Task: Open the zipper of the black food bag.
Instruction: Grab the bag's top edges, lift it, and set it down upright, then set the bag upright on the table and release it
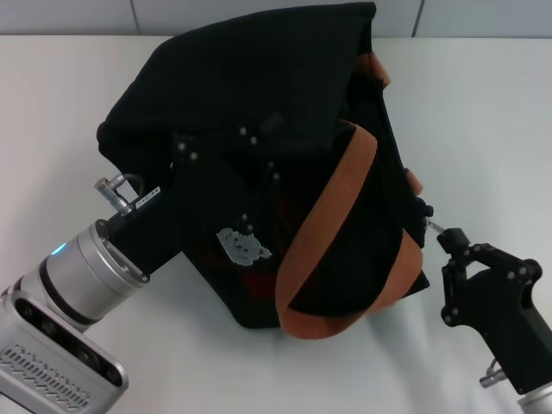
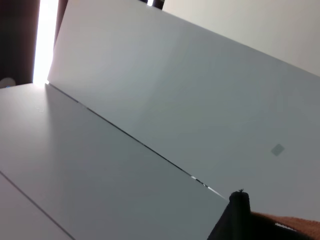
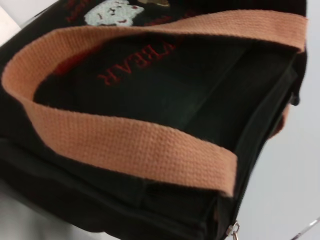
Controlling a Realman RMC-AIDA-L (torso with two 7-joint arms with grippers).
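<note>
The black food bag point(image 1: 259, 95) lies tipped over in the middle of the white table, its orange-brown straps point(image 1: 332, 207) facing me. My left gripper point(image 1: 250, 164) holds the bag's fabric, black against black, above a bear patch point(image 1: 241, 246). At the bag's right end my right gripper point(image 1: 451, 235) is shut, its tip meeting the small silver pull tab point(image 1: 431, 225). In the right wrist view the zipper point(image 3: 255, 160) runs as a closed dark line along the bag's top edge down to the silver pull tab point(image 3: 232, 230), beside a strap point(image 3: 125, 145).
The white table point(image 1: 483, 103) stretches around the bag, with a pale wall point(image 1: 259, 13) behind it. The left wrist view shows mostly wall point(image 2: 200, 100), plus a corner of the bag point(image 2: 239, 217).
</note>
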